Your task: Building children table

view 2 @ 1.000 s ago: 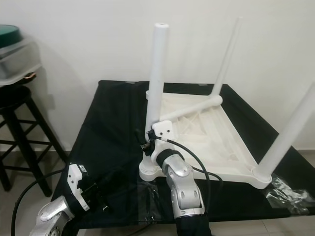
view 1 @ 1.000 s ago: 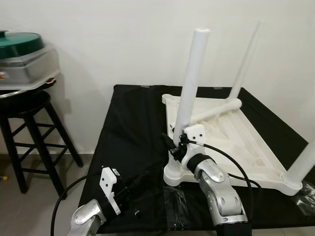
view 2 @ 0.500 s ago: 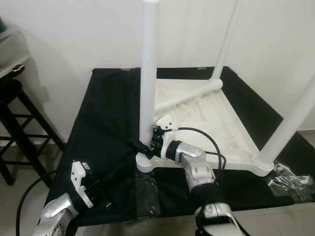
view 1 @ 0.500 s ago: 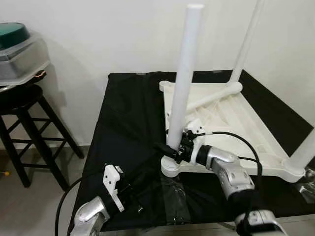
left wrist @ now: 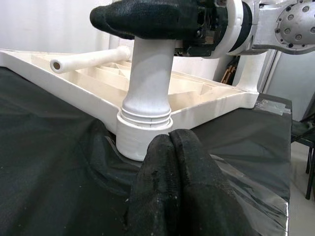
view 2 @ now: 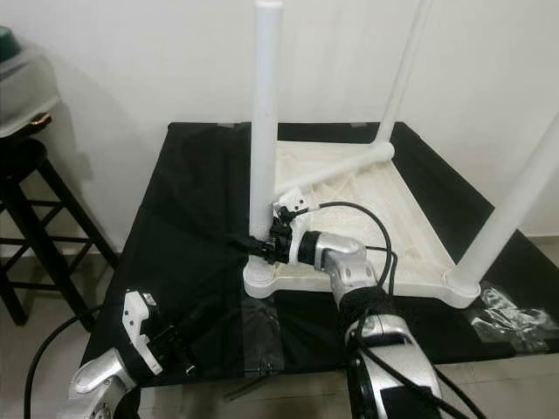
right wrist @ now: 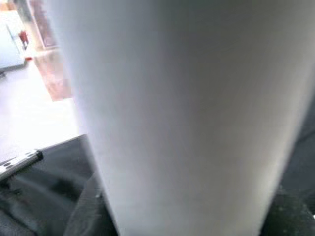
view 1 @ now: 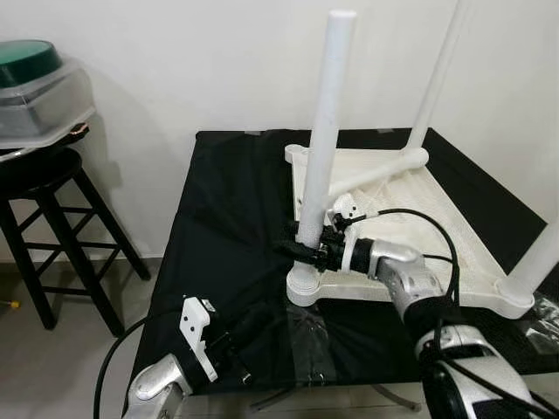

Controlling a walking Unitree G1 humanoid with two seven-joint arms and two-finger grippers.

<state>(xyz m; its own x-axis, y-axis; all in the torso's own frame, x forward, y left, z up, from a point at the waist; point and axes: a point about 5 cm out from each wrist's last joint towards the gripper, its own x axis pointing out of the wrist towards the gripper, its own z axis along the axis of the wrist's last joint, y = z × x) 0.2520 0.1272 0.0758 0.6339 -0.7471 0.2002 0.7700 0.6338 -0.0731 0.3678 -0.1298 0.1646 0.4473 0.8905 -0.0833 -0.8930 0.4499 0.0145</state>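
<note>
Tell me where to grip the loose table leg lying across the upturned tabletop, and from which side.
Grip the loose leg around its round shaft near mid-length, coming from above with jaws across it. It lies slanted on the ribbed tabletop underside, so its sides look reachable; its far end sits near an upright leg.

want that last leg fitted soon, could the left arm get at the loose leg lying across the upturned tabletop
Probably not as things stand. The left gripper sits at the near table edge, while the loose leg lies toward the far side of the tabletop, beyond the upright leg and the right gripper clamped on it.
</note>
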